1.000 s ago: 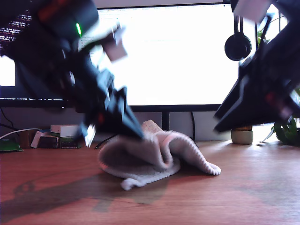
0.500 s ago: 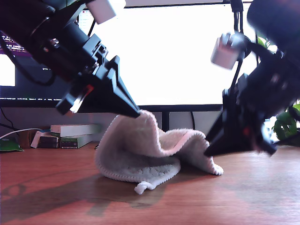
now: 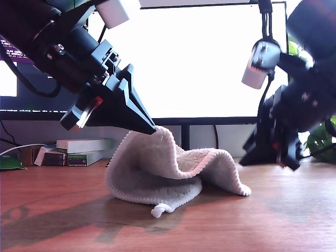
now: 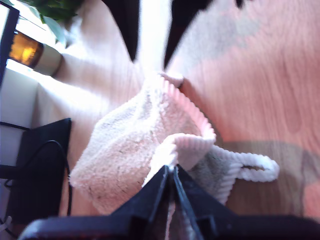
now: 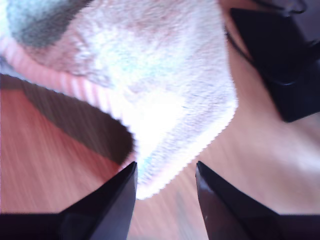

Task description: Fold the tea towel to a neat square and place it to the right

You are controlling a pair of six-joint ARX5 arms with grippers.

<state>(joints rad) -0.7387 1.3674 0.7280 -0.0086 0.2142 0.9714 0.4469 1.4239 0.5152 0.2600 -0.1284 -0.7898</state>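
The tea towel (image 3: 157, 173) is a fluffy off-white cloth with a ribbed edge, lying crumpled on the wooden table (image 3: 273, 220) in the middle of the exterior view. My first gripper (image 3: 154, 127) comes in from the exterior view's left and is shut on a raised fold of the towel (image 4: 130, 150), its tips (image 4: 172, 172) pinched together. My second gripper (image 5: 165, 182) stands open at the exterior view's right (image 3: 252, 156), low over the table. The towel's corner (image 5: 170, 125) lies just ahead of its spread fingers, untouched. A cord loop (image 4: 252, 167) sticks out from the towel.
A bright monitor (image 3: 199, 58) fills the background, its black stand (image 4: 40, 165) behind the towel. Headphones (image 3: 265, 47) hang at the exterior view's upper right. A potted plant (image 3: 320, 144) stands at the exterior view's right, and small boxes (image 3: 79, 152) sit at its left.
My first gripper has risen, pulling a fold of the towel up with it. The second arm came down towards the towel's end, then drew back a little to the exterior view's right.
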